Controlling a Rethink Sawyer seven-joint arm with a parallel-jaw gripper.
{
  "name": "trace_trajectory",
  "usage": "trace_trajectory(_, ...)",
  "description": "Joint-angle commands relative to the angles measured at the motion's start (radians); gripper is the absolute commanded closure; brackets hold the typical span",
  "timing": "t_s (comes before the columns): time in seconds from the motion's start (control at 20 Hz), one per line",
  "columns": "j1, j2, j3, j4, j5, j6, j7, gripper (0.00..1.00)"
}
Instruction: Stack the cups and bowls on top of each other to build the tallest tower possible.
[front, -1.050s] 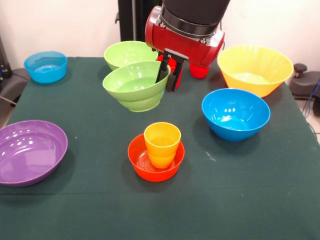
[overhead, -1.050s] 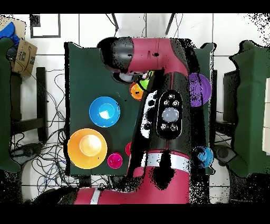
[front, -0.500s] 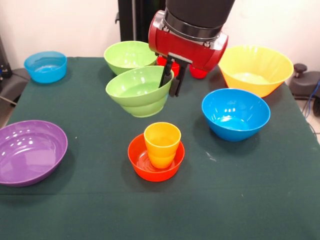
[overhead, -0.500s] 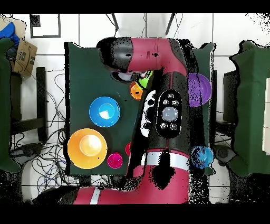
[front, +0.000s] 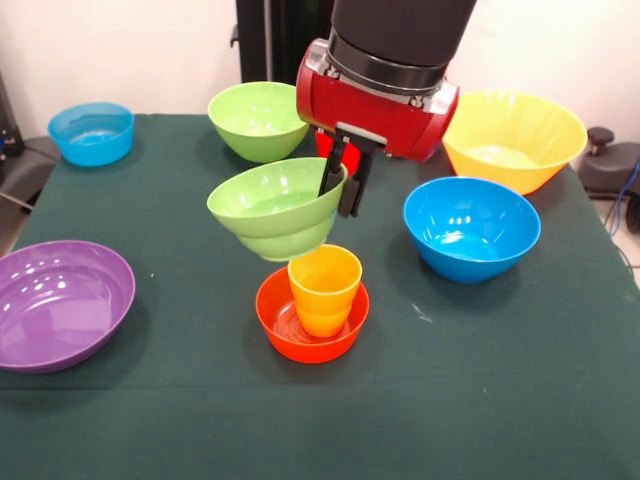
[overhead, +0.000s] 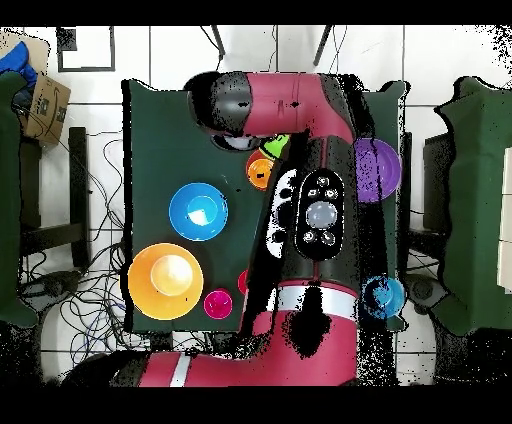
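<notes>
With only the yellow-orange cup (front: 324, 289) seated in the orange bowl (front: 311, 317), the tower was barely begun: the gripper (front: 343, 182) pinched a green bowl (front: 274, 209) by its rim, held aloft just above that cup, everything else unstacked.

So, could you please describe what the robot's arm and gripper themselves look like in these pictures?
The arm is glossy red with black sections. In the front view a black cylindrical link meets a rounded red wrist housing behind a silver ring. The gripper has two slim black fingers. From overhead, a black panel with round buttons sits on the arm.
</notes>
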Motion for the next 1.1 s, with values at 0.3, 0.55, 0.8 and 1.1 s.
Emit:
trace_trajectory(0.3, 0.050, 0.114, 0.042, -0.015, 0.016, -0.002, 0.137, 1.00)
trace_trajectory(0.55, 0.076, 0.123, 0.010, -0.013, 0.011, 0.023, 0.149, 1.00)
trace_trajectory(0.8, 0.098, 0.127, -0.014, 0.004, -0.002, 0.016, 0.143, 1.00)
trace_trajectory(1.1, 0.115, 0.119, -0.038, 0.046, -0.006, -0.034, 0.140, 1.00)
